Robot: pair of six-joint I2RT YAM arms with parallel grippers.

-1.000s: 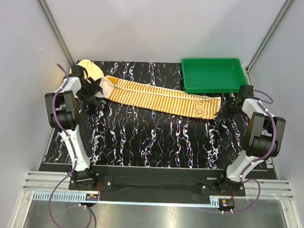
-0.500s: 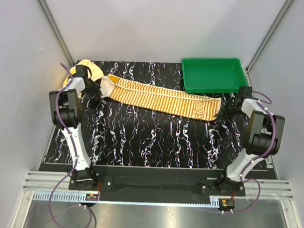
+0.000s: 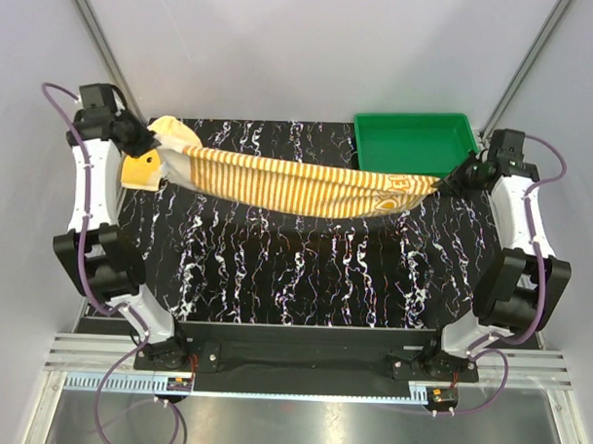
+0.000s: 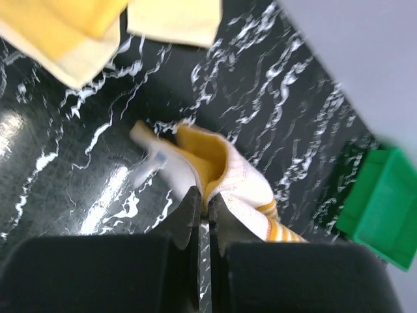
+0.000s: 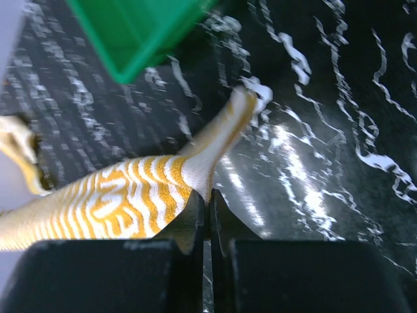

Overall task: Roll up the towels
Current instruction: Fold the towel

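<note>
Your left gripper (image 3: 141,144) is pinched tight on the left end of the striped towel (image 3: 298,188). In the left wrist view the two fingers (image 4: 186,222) sit almost together, with a folded cream-and-orange corner caught between them. Your right gripper (image 3: 455,181) is clamped the same way on the other end. There the fingers (image 5: 193,222) are closed on a narrow, bunched corner just beside the lettering (image 5: 111,195).

Both arms are raised and spread wide, one at each side of the table (image 3: 305,271). The striped towel hangs stretched between them across the far half, high at both ends and sagging in the middle. You can't tell from above whether the lowest part touches the surface.

The yellow towel (image 3: 141,168) lies in the far left corner of the table, under and just beside the end your left gripper holds. It is loose and unrolled, and neither gripper has hold of it. The green tray (image 3: 414,143) sits in the far right corner, and the towel's right end passes in front of its near edge.
</note>
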